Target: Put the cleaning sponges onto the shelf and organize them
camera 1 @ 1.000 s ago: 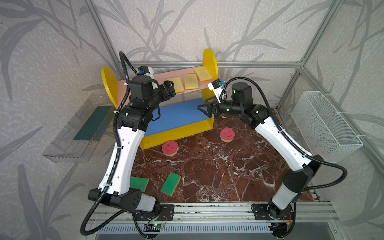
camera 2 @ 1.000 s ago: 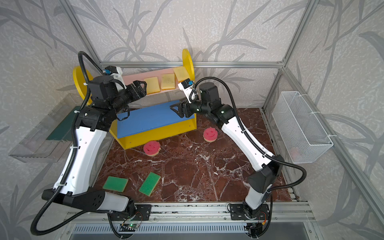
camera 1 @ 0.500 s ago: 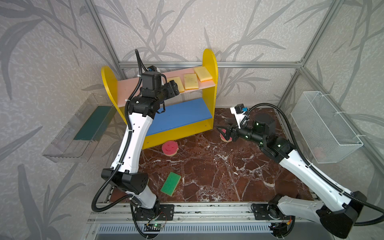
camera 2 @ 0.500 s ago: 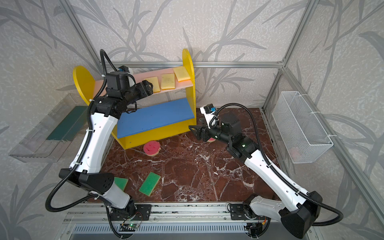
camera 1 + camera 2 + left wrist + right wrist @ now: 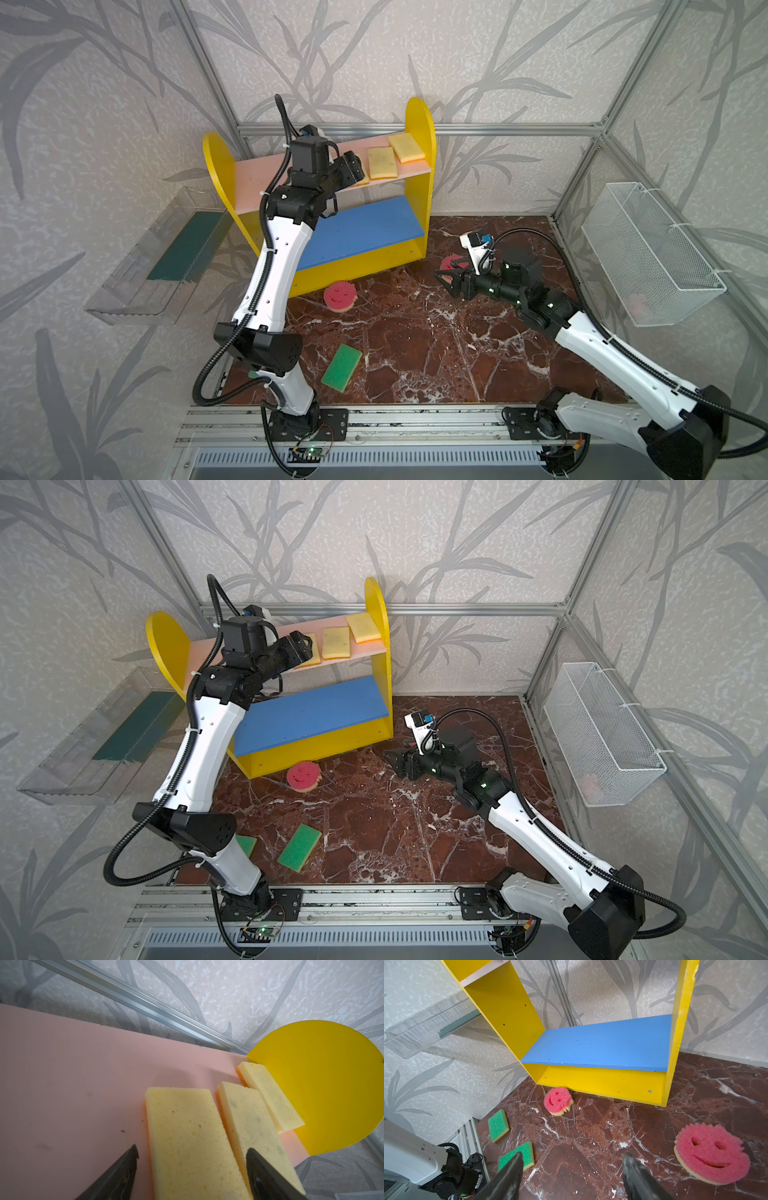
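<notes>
The shelf (image 5: 419,124) holds three yellow cleaning sponges on its pink top board (image 5: 72,1084). My left gripper (image 5: 192,1149) is open and straddles the leftmost one (image 5: 187,1126), with a gap on each side. In both top views it hovers there (image 5: 357,170) (image 5: 305,646). My right gripper (image 5: 573,1155) is open and empty, high over the marble floor (image 5: 446,276). A pink smiley sponge (image 5: 712,1155) lies below and to one side of it. A second one (image 5: 340,296) rests against the shelf's base. Two green-faced sponges (image 5: 498,1125) (image 5: 517,1155) lie near the front left.
A clear tray with a dark green mat (image 5: 183,245) hangs on the left wall. A white wire basket (image 5: 648,253) hangs on the right wall. The blue middle board (image 5: 365,228) is bare. The left arm (image 5: 278,274) crosses in front of the shelf's left half.
My right gripper has drawn back from the shelf's top board and come lower over the floor near a pink smiley sponge. The left gripper stays over the leftmost yellow sponge.
</notes>
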{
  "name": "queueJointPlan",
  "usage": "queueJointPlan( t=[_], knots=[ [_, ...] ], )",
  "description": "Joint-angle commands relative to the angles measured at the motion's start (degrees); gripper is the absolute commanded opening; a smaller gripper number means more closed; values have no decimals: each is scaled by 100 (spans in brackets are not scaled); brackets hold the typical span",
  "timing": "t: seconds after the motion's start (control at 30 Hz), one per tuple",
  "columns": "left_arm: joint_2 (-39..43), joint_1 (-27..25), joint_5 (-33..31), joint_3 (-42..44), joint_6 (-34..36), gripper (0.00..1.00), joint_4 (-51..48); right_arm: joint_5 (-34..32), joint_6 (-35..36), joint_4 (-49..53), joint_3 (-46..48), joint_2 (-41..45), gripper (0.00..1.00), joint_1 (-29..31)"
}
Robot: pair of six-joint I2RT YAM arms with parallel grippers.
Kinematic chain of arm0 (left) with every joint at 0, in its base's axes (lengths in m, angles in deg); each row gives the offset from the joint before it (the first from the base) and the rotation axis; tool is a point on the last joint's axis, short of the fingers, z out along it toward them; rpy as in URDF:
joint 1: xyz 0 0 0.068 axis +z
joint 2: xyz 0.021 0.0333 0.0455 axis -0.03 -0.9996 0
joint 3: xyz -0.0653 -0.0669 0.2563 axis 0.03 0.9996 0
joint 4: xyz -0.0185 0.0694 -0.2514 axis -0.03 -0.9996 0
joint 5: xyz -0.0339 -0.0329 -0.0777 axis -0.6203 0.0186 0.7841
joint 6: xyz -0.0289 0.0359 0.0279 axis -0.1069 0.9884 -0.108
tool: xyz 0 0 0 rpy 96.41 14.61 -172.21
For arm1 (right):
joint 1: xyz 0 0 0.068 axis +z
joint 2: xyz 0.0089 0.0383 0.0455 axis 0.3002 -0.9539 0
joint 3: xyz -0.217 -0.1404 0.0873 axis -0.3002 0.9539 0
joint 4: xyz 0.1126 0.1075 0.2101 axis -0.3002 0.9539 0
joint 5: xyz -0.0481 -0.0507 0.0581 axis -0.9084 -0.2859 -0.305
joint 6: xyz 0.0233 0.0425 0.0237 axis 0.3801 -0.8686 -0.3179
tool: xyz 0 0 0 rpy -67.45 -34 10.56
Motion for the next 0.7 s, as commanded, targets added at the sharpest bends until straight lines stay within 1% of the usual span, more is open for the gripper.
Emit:
queueJointPlan(
  t=[0.0,0.23,0.33,0.57,0.67],
  knots=[
    [-259,-86,40,-134,-217,84,-277,81,-83,-125,85,240,73,7],
    [-333,-344,-258,-180,-295,84,-178,37,-91,-151,148,258,73,13],
    [-294,-407,-365,-134,-328,84,-148,37,-88,-137,22,165,70,7],
    [-78,-340,-510,-57,-261,84,-274,140,-79,8,-701,-511,44,9],
    [143,-243,-498,70,-208,85,-290,150,13,90,-1202,-844,29,10]
  ],
)
